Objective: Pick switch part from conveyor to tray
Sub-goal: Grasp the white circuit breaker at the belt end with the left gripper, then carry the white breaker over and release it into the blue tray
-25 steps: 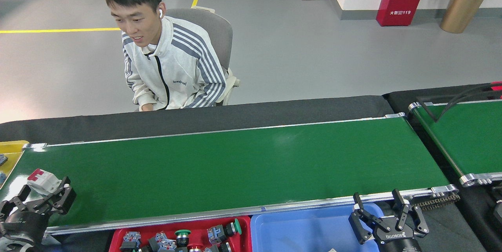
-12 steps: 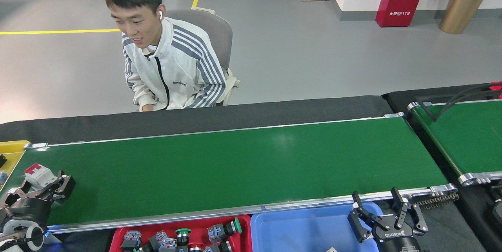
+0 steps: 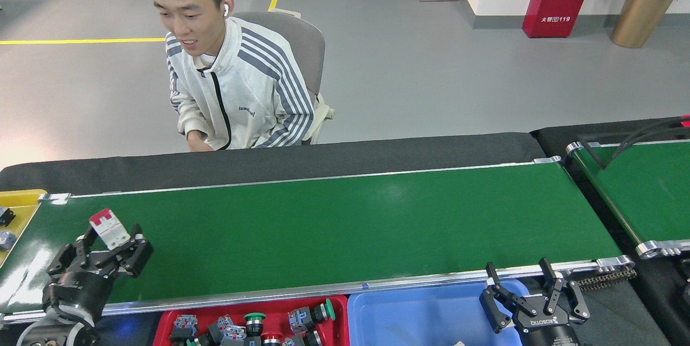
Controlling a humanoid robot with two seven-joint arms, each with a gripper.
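A white switch part [image 3: 110, 228] with a red end sticks up out of my left gripper [image 3: 110, 244], which is shut on it above the left end of the conveyor [image 3: 334, 227]. The conveyor is a long glossy green belt with silver rails, and its belt is bare. My right gripper [image 3: 523, 281] hangs open over the blue tray [image 3: 420, 316] at the near right, holding nothing. A red tray [image 3: 329, 330] beside the blue one holds several switch parts.
A person [image 3: 232, 71] in a striped white jacket sits on a grey chair behind the black table edge. A yellow bin [image 3: 16, 211] with small parts is at the far left. A second green belt [image 3: 647, 189] with black cables lies at the right.
My left gripper has lifted the white and red switch part and moved right, tilting it upright. The right gripper has stayed put. The view has shifted slightly.
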